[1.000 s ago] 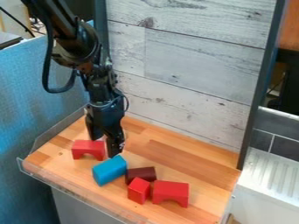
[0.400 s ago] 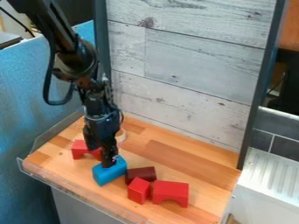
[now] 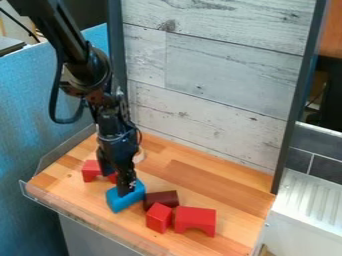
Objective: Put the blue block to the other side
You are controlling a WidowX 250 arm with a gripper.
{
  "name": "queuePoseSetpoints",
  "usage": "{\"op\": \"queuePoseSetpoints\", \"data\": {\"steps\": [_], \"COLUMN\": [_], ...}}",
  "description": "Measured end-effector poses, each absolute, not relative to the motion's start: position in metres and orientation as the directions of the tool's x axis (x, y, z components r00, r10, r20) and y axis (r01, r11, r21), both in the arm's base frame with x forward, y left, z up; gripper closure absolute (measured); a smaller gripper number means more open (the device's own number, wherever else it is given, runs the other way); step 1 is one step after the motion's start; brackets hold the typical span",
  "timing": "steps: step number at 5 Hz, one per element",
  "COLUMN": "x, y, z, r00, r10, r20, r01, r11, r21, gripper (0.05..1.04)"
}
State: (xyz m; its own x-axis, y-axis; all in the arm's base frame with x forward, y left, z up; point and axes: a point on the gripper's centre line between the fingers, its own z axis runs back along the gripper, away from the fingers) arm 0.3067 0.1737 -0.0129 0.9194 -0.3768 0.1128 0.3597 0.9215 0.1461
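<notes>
The black gripper hangs down at the left-centre of the wooden surface, right over the blue block. It stands open, one finger low in front of the block's upper side and the other farther back, near the left red arch block. Part of the blue block's top is hidden by the near finger. The block lies on the wood with its front side showing.
Right of the blue block are a dark red block, a small red block and a red arch block. A pale round object sits behind the gripper. A clear rim edges the wooden surface.
The gripper has come down and towards the camera, from behind the blue block to over it, then a little lower. The blocks have not visibly moved.
</notes>
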Motion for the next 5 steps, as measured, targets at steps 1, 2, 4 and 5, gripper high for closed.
{"op": "queuePoseSetpoints", "data": {"steps": [1,2,4,5], "x": [0.304,0.304,0.306,0.305], "y": [0.176,0.177,0.175,0.170], "z": [-0.021,-0.031,-0.035,-0.035], "r00": [0.923,0.926,0.928,0.936], "r10": [-0.375,-0.371,-0.368,-0.347], "r20": [0.092,0.075,0.065,0.066], "r01": [0.359,0.356,0.352,0.335], "r11": [0.921,0.921,0.919,0.931], "r21": [0.152,0.159,0.178,0.145], "gripper": [0.084,0.084,0.135,0.434]}}
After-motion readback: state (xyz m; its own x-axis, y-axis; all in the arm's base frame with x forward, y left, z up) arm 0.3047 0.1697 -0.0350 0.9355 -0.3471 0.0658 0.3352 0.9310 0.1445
